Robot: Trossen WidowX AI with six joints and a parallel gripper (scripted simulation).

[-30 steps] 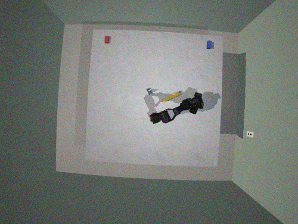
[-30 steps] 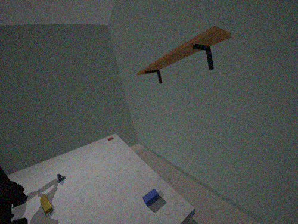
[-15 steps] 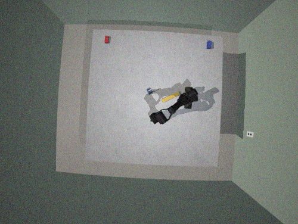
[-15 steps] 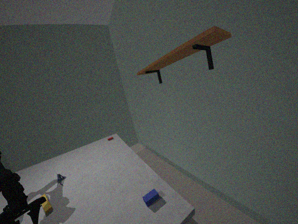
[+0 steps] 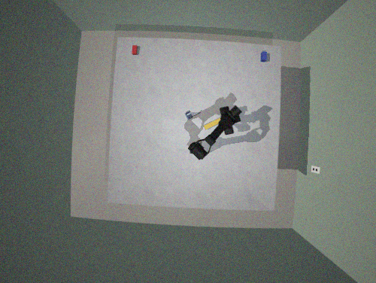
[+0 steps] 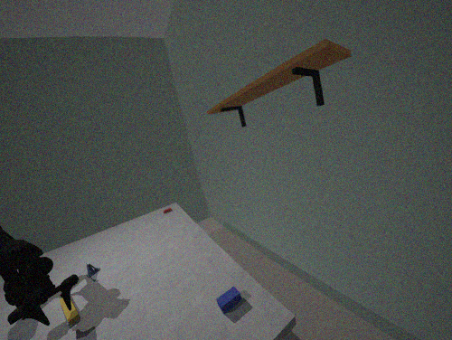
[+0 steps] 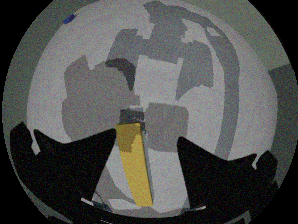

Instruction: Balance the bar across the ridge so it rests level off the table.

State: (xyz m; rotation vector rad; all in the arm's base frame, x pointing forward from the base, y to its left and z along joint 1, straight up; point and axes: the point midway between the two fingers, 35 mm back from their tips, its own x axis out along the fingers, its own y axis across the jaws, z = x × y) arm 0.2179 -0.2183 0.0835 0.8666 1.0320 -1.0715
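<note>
The yellow bar (image 5: 211, 124) (image 6: 69, 310) (image 7: 134, 165) lies on the table, partly under the arm in the top view. The small blue-grey ridge (image 5: 189, 114) (image 6: 92, 270) stands on the table beyond one end of the bar, apart from it. My gripper (image 6: 59, 316) (image 7: 147, 137) is open and empty, pointing down above the bar. In the wrist view the bar shows lengthwise between the two black fingers, nearer the left one. The exact height of the fingertips over the bar is hard to tell.
A red block (image 5: 134, 50) (image 6: 167, 211) and a blue block (image 5: 264, 56) (image 6: 229, 299) (image 7: 69, 19) lie near the table's far corners. A wooden shelf (image 6: 271, 83) is fixed to the wall, well above the table. The arm's shadows fall around the bar.
</note>
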